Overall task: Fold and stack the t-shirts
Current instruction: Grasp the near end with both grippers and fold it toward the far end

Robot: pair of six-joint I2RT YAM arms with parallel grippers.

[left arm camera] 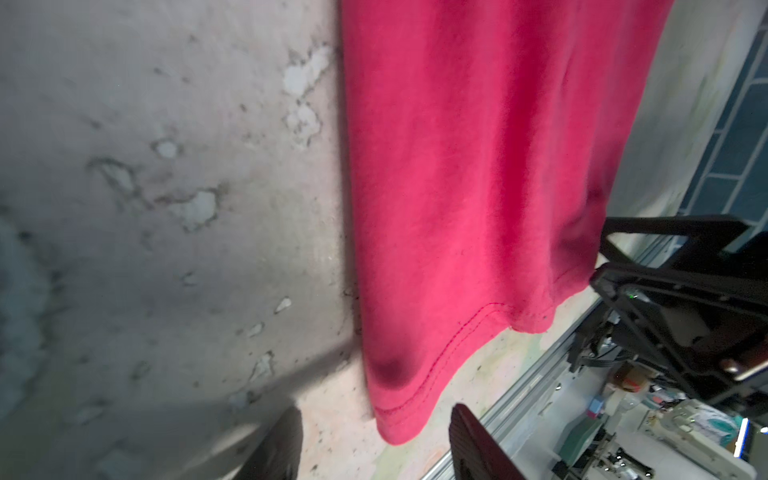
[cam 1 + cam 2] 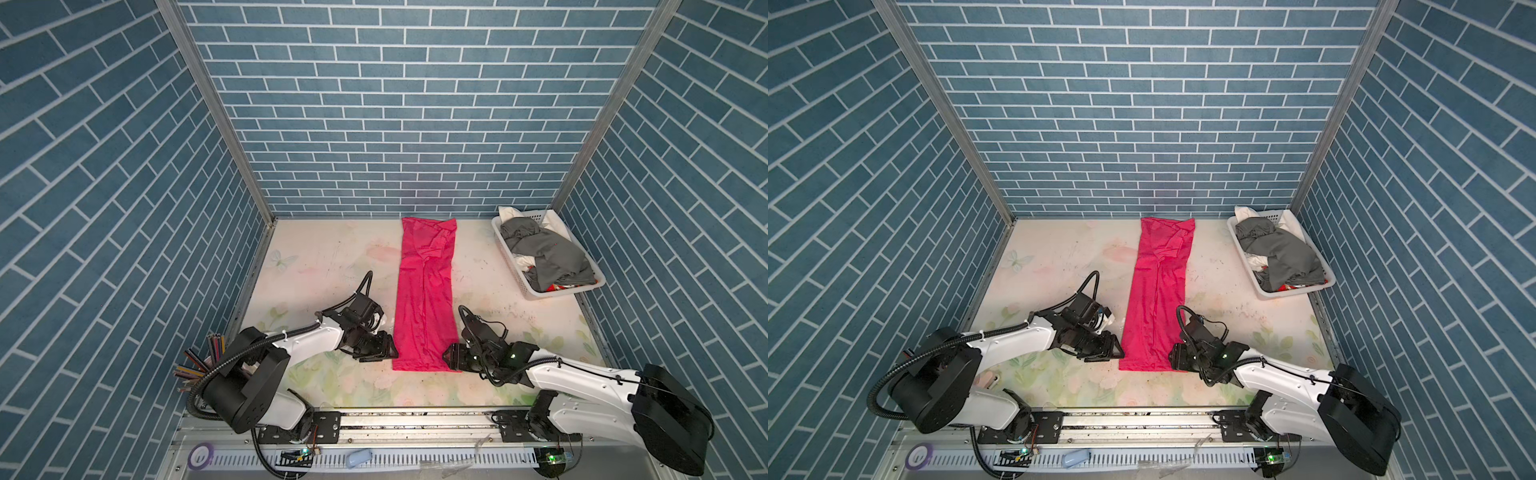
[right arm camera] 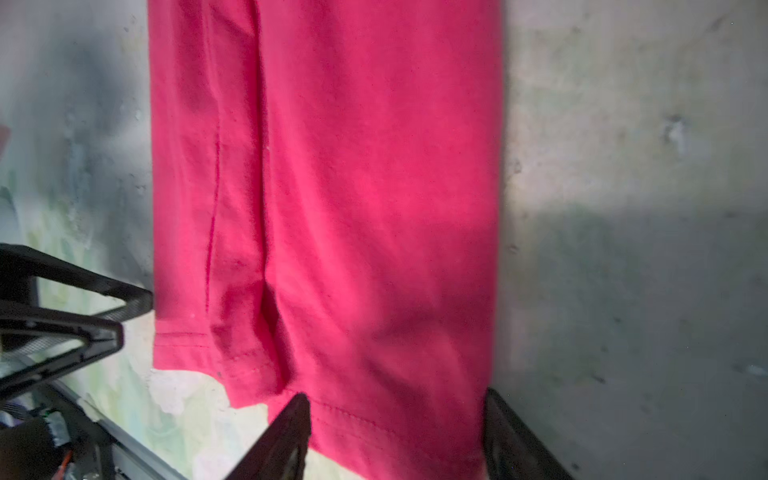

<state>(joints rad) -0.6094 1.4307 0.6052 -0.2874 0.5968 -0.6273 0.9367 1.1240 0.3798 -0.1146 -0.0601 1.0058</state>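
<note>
Your bright pink-magenta cloth t-shirt (image 2: 424,299) lies flat on the pale floral-printed tabletop (image 2: 324,266). It is folded lengthwise into a long narrow strip. In both top views the strip runs from the back wall toward the arm bases (image 2: 1158,291), with the sleeves tucked in at the far end and the stitched hem at the near end.

Your left fingers (image 2: 384,349) sit low at the near left corner of that hem. In the left wrist view the two black fingers (image 1: 473,449) stand apart, and the rounded hem corner (image 1: 395,428) lies in the gap between them, not pinched.

Your right fingers (image 2: 451,358) sit at the near right corner. In the right wrist view they are also spread (image 3: 291,436), one on each side of the hem edge. The pink cloth (image 3: 332,187) fills the space between them and still lies flat.

The white slotted plastic basket (image 2: 552,292) stands in the far right corner, well apart from the strip. A crumpled dark grey t-shirt (image 2: 544,249) lies on top in it, with white cloth (image 2: 509,212) behind and a bit of red cloth (image 2: 559,286) at the front.
</note>
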